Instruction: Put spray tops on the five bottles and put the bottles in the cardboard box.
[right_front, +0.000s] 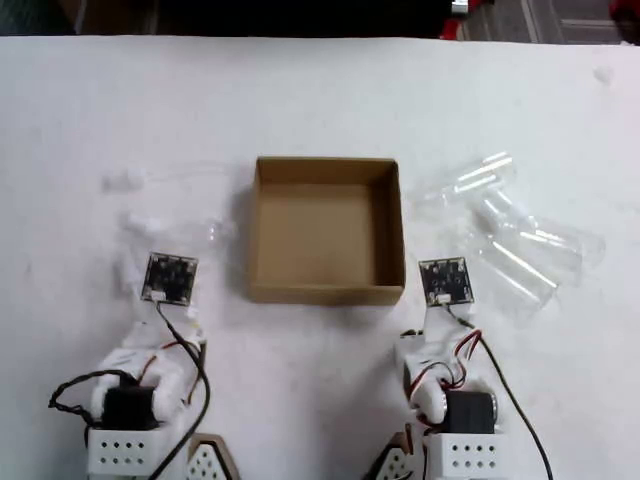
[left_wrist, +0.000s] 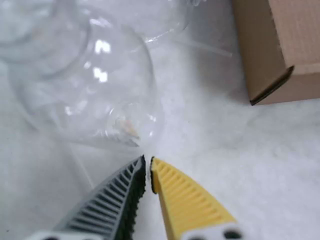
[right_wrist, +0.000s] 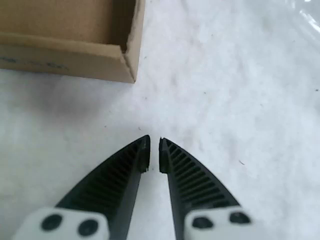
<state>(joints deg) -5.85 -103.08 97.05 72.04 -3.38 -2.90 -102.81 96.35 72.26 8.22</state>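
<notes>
Left gripper closed, empty, clear plastic item just ahead, right gripper closed near cardboard box

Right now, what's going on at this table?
Nothing is being handled yet. Two robot arms sit on either side of a cardboard box, which is empty. The left gripper and right gripper are both shut and hold nothing, just above the table. Clear bottles lie on their sides to the right of the box. More clear plastic pieces lie to its left, just ahead of the left gripper.
</notes>
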